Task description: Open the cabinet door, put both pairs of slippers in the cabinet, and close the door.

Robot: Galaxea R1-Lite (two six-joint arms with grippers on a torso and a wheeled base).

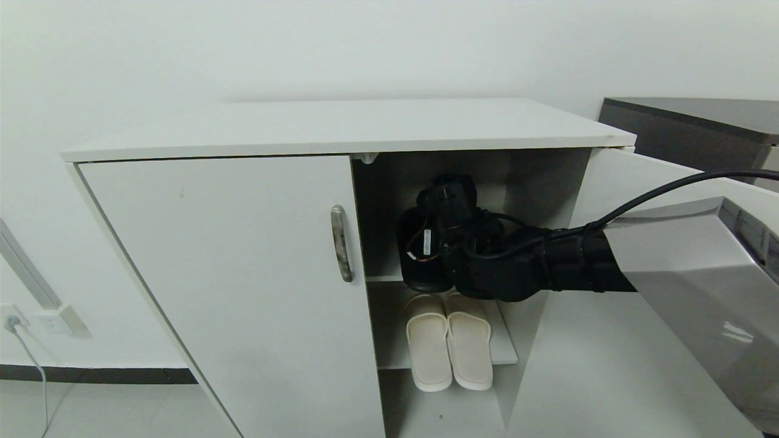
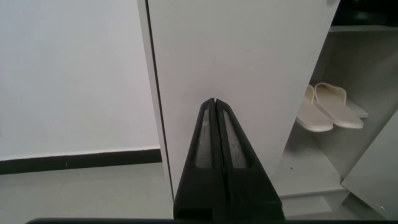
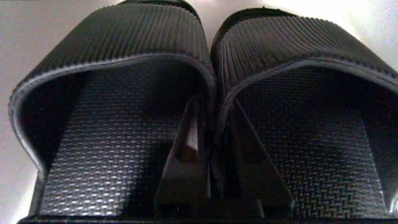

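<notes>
The white cabinet [image 1: 341, 125] has its right door [image 1: 608, 365] swung open and its left door [image 1: 231, 274] closed. A pair of white slippers [image 1: 449, 340] [image 2: 326, 107] lies side by side on the lower shelf. My right arm is inside the upper compartment, where my right gripper [image 3: 214, 106] is opening around the touching inner edges of the pair of black slippers [image 1: 420, 267] [image 3: 124, 93]. Their heels are down at the upper shelf [image 1: 383, 278]; I cannot tell whether they rest on it. My left gripper [image 2: 214, 102] is shut and empty in front of the closed left door [image 2: 249, 62].
The closed door carries a metal handle [image 1: 341, 243] near its inner edge. A dark grey unit [image 1: 700, 121] stands behind the cabinet on the right. A wall socket with a cable [image 1: 12, 319] is low on the left wall. Bare floor [image 2: 81, 193] lies before the cabinet.
</notes>
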